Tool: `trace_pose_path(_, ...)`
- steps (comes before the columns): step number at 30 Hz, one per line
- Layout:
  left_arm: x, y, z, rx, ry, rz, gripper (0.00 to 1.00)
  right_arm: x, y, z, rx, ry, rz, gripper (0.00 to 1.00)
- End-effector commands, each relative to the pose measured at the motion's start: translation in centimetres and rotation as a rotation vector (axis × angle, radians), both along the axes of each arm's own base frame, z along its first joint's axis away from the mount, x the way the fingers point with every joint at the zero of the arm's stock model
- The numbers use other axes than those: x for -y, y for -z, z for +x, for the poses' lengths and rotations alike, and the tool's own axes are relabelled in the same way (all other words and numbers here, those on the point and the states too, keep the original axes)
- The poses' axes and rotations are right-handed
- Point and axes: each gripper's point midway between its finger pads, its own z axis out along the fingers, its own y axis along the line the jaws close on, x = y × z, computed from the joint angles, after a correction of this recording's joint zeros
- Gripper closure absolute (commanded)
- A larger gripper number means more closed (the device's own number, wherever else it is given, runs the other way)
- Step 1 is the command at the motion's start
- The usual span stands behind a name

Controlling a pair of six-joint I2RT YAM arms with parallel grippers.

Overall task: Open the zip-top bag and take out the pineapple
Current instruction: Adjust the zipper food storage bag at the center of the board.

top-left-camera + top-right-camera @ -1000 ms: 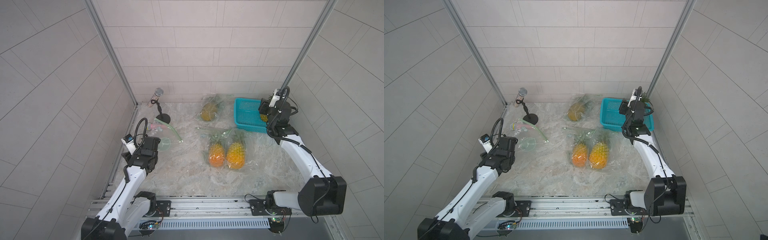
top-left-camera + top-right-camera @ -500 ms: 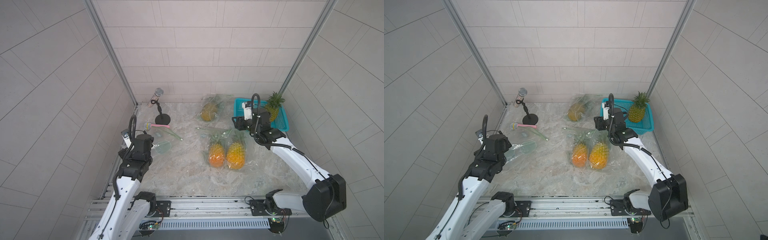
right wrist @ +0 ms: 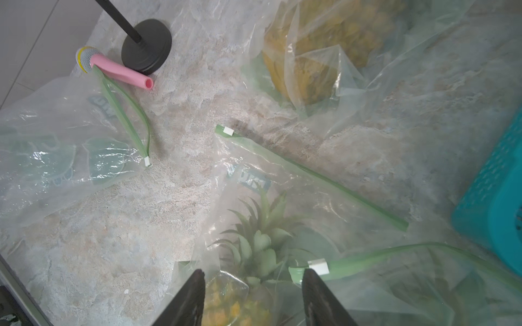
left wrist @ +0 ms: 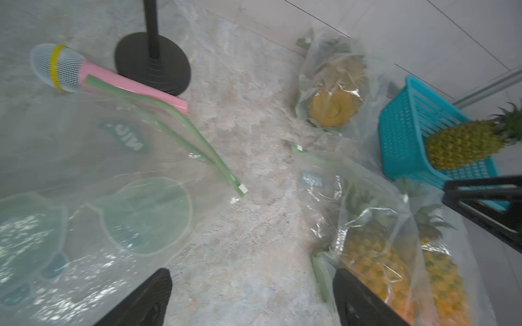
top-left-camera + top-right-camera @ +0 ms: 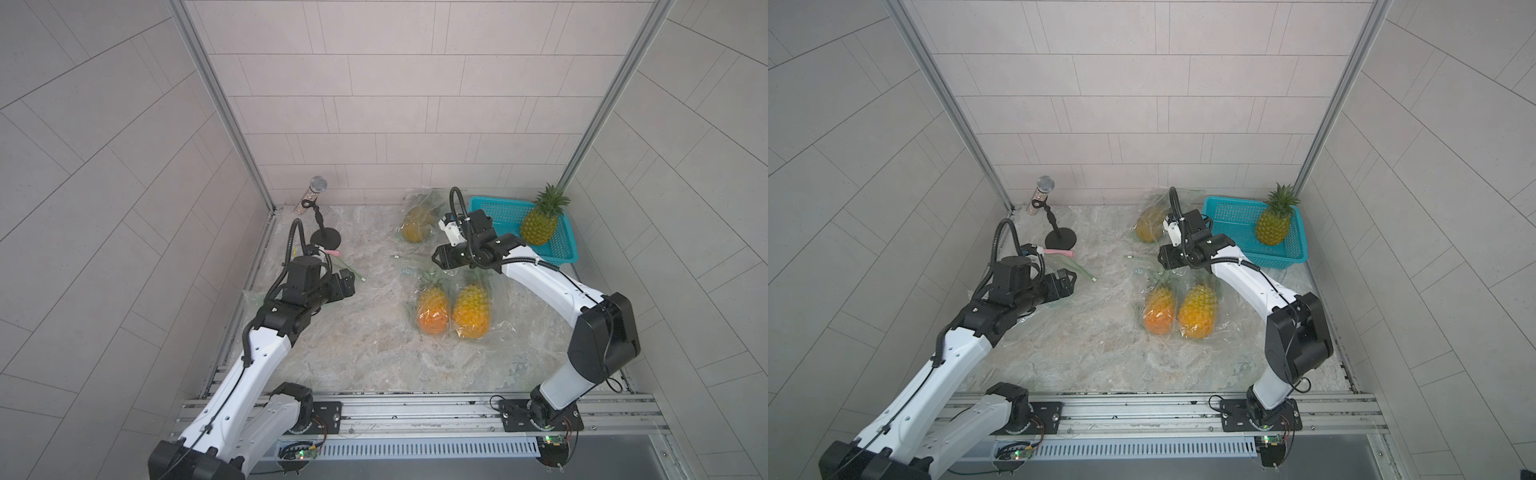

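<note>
Moved: our right gripper [image 3: 253, 272], from teal basket [image 5: 503, 216] to above the bagged pineapple [image 5: 433, 307] mid-table; jaws apart, empty | left gripper [image 4: 252, 272] spread wide, empty | zip-top bag [image 3: 310, 203]: limp, slippery film, heavy fruit | we would pinch beside the green zip strip [image 3: 312, 177].

Teal mesh basket [image 5: 498, 216], pink microphone [image 4: 127, 81] (yellow band), orange pineapple [image 5: 432, 309]

A bare yellow pineapple [image 5: 539, 224] stands upright in the teal mesh basket [image 5: 498, 216]. The clear, green-sealed zip-top bag [image 4: 118, 158] lies empty, mouth open, on the worktop [image 5: 365, 332].
</note>
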Motion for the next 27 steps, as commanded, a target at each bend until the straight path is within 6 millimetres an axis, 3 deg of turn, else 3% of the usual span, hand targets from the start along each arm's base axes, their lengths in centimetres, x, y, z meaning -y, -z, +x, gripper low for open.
trace_pose_path(1,2.4,-0.3,0.5,0.012,0.081,-0.093,0.08,-0.4,1.8,-1.7,-0.13,-0.074,-0.098,0.43)
trace_pose_path(13,4.9,4.0,2.9,-0.123,0.125,-0.146,0.08,-1.3,5.3,0.7,-0.215,-0.086,-0.299,0.46)
trace_pose_path(20,7.0,7.2,5.0,-0.198,0.162,-0.147,0.13,-1.6,6.6,0.6,-0.231,-0.095,-0.298,0.63)
trace_pose_path(25,9.3,9.7,6.8,-0.25,0.211,-0.161,0.19,-2.5,6.1,0.3,-0.212,-0.115,-0.233,0.99)
trace_pose_path(27,9.9,10.3,7.6,-0.252,0.216,-0.159,0.2,-2.9,5.7,0.1,-0.198,-0.117,-0.194,1.0)
